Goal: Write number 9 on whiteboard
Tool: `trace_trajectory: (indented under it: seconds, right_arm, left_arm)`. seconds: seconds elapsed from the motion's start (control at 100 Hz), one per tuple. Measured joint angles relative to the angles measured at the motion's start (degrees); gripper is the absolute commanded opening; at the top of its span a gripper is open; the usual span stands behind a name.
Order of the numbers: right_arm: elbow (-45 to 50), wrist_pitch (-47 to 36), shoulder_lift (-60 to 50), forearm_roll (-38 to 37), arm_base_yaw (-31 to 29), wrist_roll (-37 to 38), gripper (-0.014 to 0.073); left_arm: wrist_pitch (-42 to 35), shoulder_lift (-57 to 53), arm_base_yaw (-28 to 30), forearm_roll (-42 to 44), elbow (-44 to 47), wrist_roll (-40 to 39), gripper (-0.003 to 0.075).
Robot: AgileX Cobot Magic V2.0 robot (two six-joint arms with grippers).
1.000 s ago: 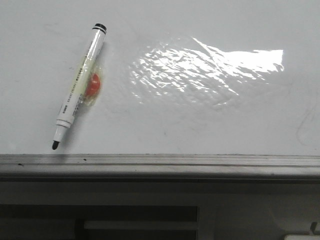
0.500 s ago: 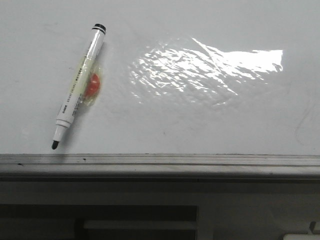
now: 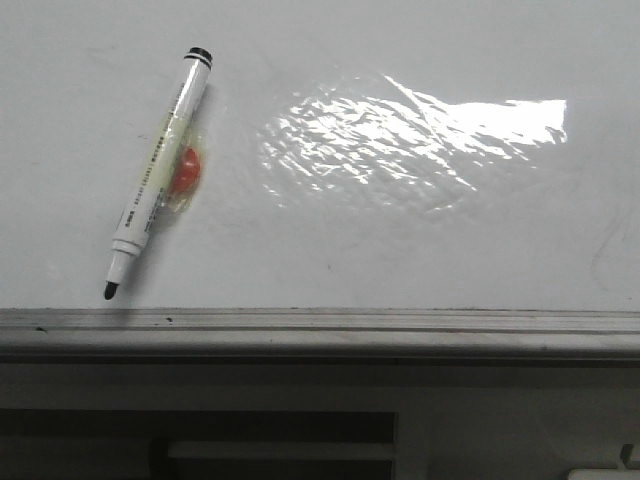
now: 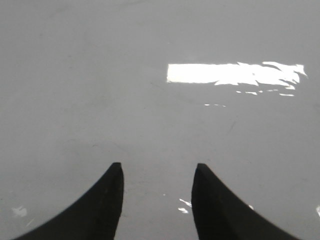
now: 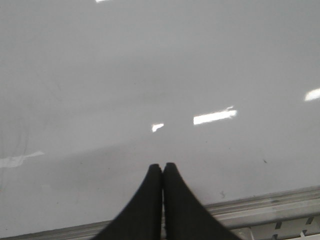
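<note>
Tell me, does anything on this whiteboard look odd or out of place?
Yes. The marker lies uncapped on the whiteboard, tip toward the near edge rail, with an orange blob under yellowish tape stuck to its barrel. No 9 is drawn yet, only faint grey smudges. Neither end effector holds anything.

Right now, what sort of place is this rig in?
Likely a lab or test bench set up for writing: a whiteboard lying flat with a metal edge rail, an uncapped black marker on it, and nothing written yet.
</note>
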Motion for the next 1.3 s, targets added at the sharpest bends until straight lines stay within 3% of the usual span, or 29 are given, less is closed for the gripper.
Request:
trace_trajectory:
  seconds: [0.34,0.59,0.69,0.81,1.07,1.3]
  right_arm:
    - [0.00,0.00,0.00,0.00,0.00,0.00,-0.0061]
    - [0.00,0.00,0.00,0.00,0.43,0.00,-0.0061]
    - [0.00,0.00,0.00,0.00,0.57,0.00,-0.0061]
    - [0.00,0.00,0.00,0.00,0.71,0.00,-0.0061]
    - [0.00,0.00,0.00,0.00,0.71,0.00,-0.0061]
    - [0.00,0.00,0.00,0.00,0.71,0.00,-0.0061]
  left_arm:
    - [0.06,14.12,-18.65,-3.98,-3.92,3.39,0.0302]
    - [-13.43,27.88,-32.49,-5.56,-3.92,3.39,0.0308]
    - [-17.83,32.58,-36.71,-5.87,-3.95,3.39,0.0369]
    - [-21.50,37.51,-40.54,-6.14,-4.04,2.70,0.0442]
    - [-31.32,46.65,-45.62,-6.25,-4.17,0.43,0.0442]
    - [-34.03,52.47,-46.52,-6.38,-5.09,0.16,0.0441]
